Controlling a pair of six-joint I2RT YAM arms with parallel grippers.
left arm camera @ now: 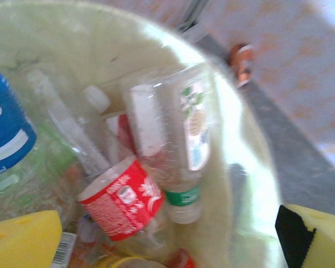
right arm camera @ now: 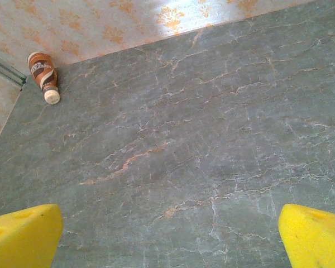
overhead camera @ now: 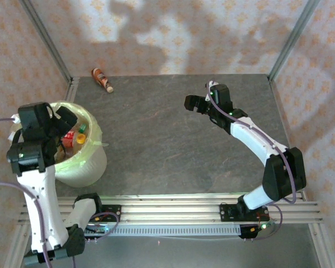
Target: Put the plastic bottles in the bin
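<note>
Lying far beyond the released right fingers (right arm camera: 23,234), one brown-labelled bottle (right arm camera: 42,70) is left; other bottles (left arm camera: 123,201) fill the bin (left arm camera: 243,167) under the released left fingers (left arm camera: 19,240).

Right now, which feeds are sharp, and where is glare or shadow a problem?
Left wrist: blurred, with glare on the rim of the bin. Right wrist: sharp, the brown bottle crisp. Top external: clear, soft shadows on the back wall.

Bottles (left arm camera: 125,201) lie heaped in the bin (left arm camera: 72,39), yellow fingers (left arm camera: 22,240) spread wide over them; an orange bottle (left arm camera: 241,62) lies on the table (left arm camera: 301,162) beyond.
</note>
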